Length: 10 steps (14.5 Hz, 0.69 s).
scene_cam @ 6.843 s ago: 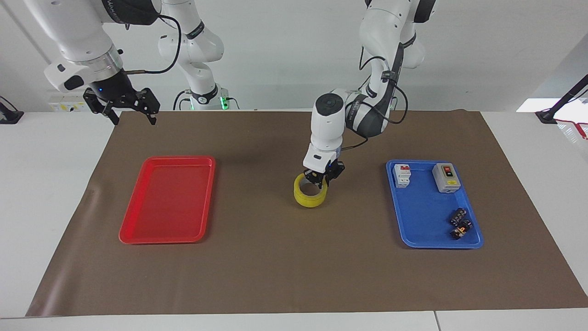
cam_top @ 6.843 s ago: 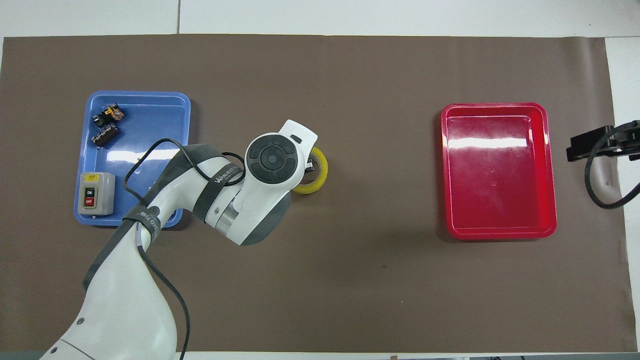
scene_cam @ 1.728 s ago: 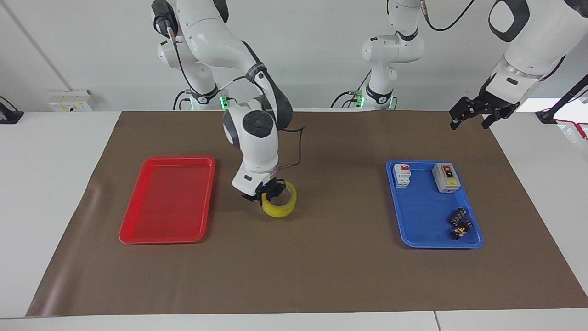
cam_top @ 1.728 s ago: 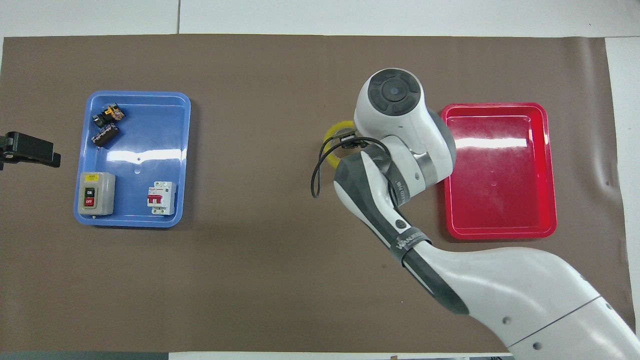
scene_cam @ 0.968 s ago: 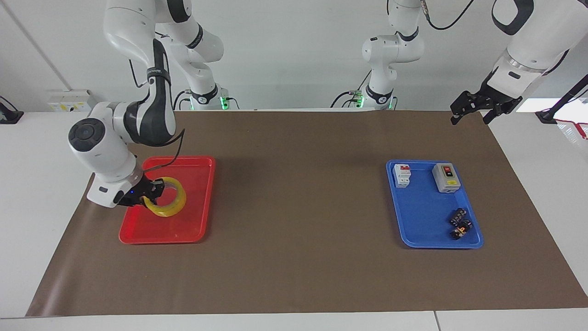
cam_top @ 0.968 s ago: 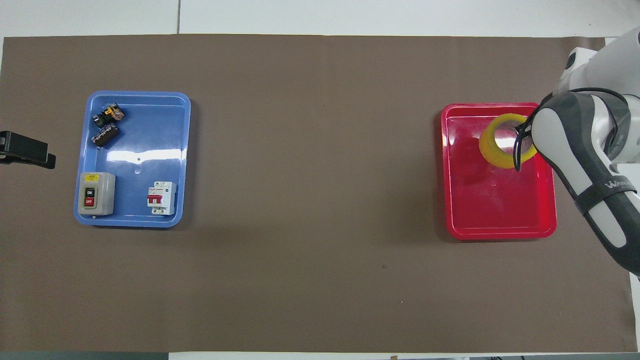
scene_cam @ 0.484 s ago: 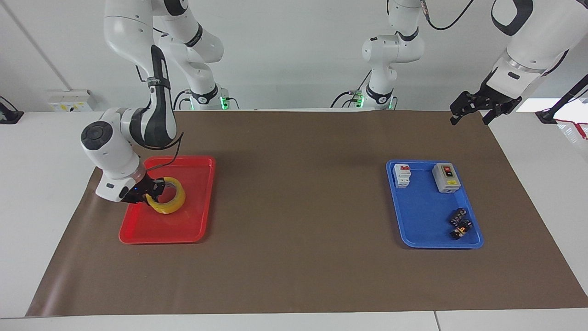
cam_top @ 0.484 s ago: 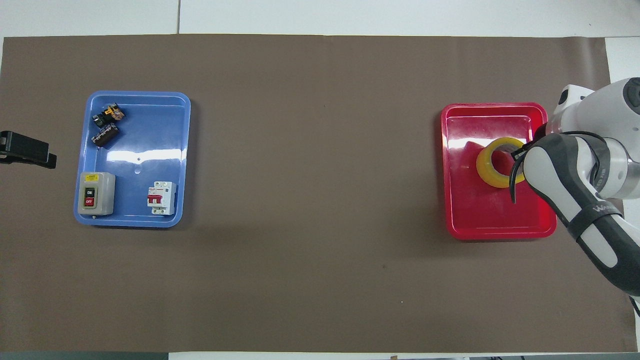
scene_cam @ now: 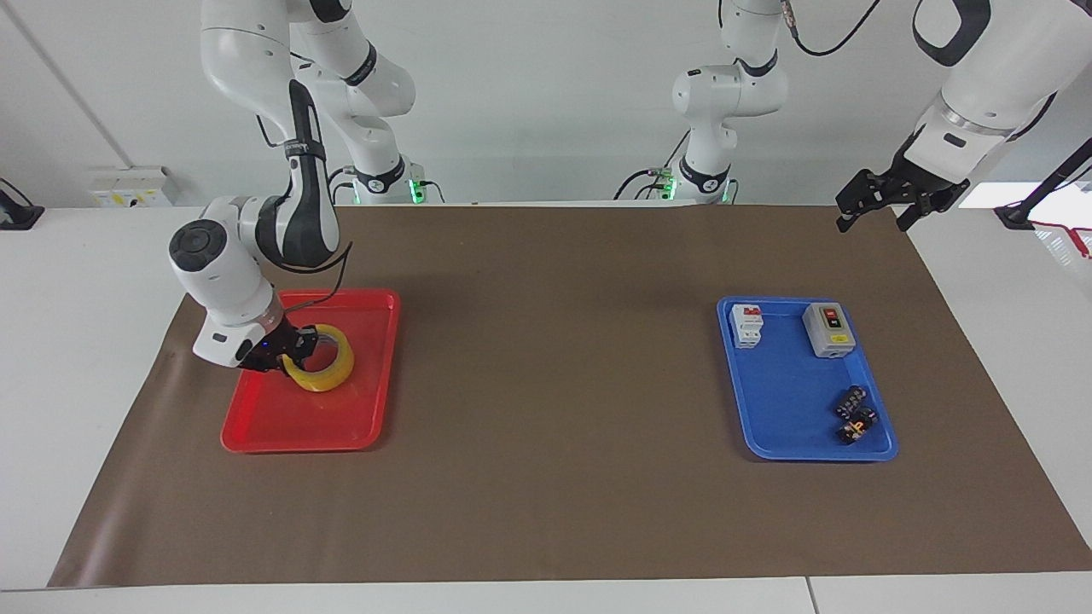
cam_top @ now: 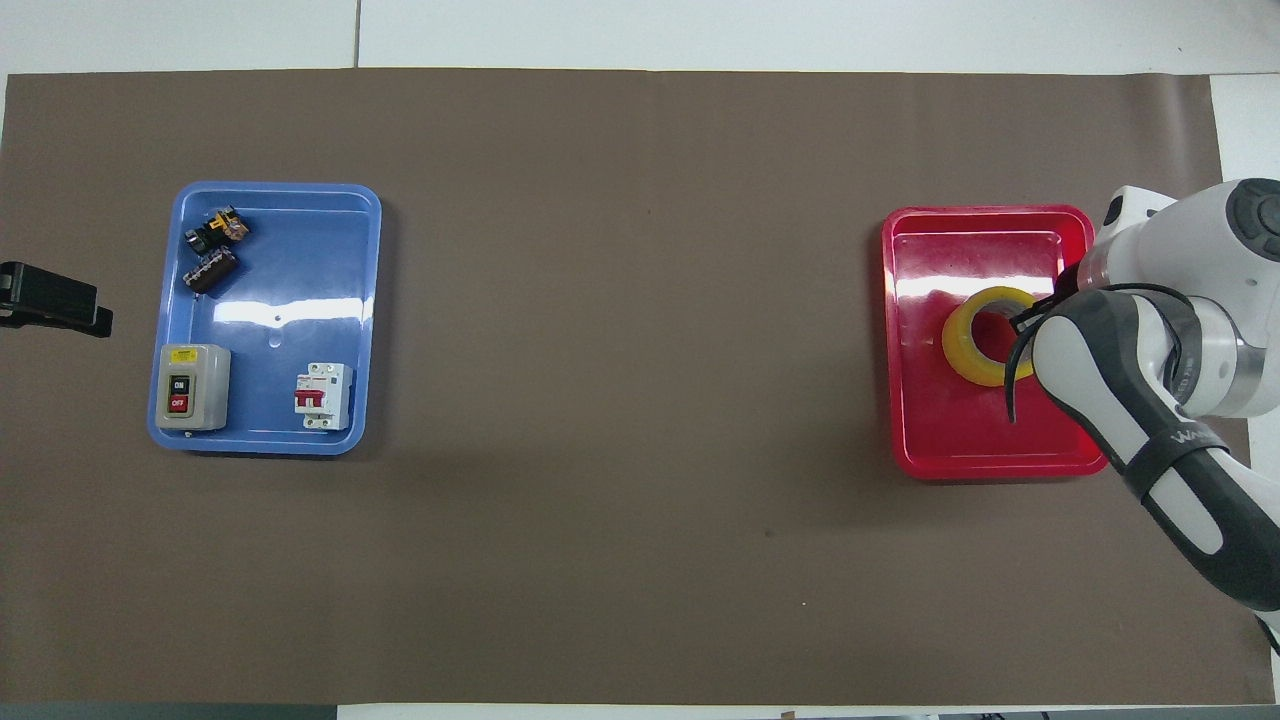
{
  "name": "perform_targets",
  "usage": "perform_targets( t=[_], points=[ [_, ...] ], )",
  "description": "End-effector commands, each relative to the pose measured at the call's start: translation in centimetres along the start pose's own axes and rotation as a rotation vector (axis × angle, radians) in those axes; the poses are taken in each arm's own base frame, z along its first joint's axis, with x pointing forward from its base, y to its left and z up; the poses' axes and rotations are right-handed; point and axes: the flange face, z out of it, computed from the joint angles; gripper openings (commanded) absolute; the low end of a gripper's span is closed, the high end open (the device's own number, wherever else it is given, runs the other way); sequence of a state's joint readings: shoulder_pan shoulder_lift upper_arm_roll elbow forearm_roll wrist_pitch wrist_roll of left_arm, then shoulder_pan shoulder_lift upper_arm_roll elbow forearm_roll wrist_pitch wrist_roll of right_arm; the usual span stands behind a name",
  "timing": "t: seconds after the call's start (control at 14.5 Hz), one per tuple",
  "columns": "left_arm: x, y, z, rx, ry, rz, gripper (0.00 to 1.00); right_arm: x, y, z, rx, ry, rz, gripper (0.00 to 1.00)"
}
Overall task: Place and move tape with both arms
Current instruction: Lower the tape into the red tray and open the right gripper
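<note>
The yellow tape (scene_cam: 331, 372) (cam_top: 968, 346) hangs tilted, low inside the red tray (scene_cam: 256, 439) (cam_top: 900, 440). My right gripper (scene_cam: 286, 356) is shut on the roll's wall at the side toward the right arm's end of the table. Whether the roll touches the tray floor I cannot tell. In the overhead view the right arm covers part of the roll and most of the gripper. My left gripper (scene_cam: 870, 213) (cam_top: 55, 300) waits open and empty above the middle of the mat's edge at the left arm's end.
A blue tray (scene_cam: 793, 443) (cam_top: 270, 195) toward the left arm's end holds a grey switch box (scene_cam: 828, 329), a white and red breaker (scene_cam: 746, 325) and small dark parts (scene_cam: 855, 414). The bases of my two white arms stand at the robots' edge of the brown mat.
The right gripper has closed on the tape and carried it from the middle of the mat into the red tray, staying shut on it. The left arm has let go of the tape, risen and moved back to its own end.
</note>
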<state>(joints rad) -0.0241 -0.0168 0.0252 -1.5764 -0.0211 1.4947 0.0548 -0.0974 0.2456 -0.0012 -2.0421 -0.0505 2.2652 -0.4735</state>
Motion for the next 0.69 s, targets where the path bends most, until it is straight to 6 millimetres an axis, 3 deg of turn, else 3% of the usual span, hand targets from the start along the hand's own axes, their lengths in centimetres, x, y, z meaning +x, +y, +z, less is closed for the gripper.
perform_targets(
  t=[0.0, 0.21, 0.35, 0.62],
  points=[
    [-0.1, 0.0, 0.0, -0.011, 0.006, 0.005, 1.0, -0.2, -0.8, -1.1, -0.008, 0.035, 0.059, 0.99],
    [-0.1, -0.1, 0.0, -0.011, 0.006, 0.004, 1.0, 1.2, -0.5, -3.6, -0.025, 0.075, 0.122, 1.0],
    [-0.1, -0.1, 0.1, -0.011, 0.004, 0.005, 1.0, 2.1, -0.5, -6.7, -0.034, 0.106, 0.186, 1.0],
    [-0.1, 0.0, 0.0, -0.011, 0.006, 0.005, 1.0, 1.9, -1.0, -15.6, -0.027, 0.106, 0.396, 1.0]
  ],
)
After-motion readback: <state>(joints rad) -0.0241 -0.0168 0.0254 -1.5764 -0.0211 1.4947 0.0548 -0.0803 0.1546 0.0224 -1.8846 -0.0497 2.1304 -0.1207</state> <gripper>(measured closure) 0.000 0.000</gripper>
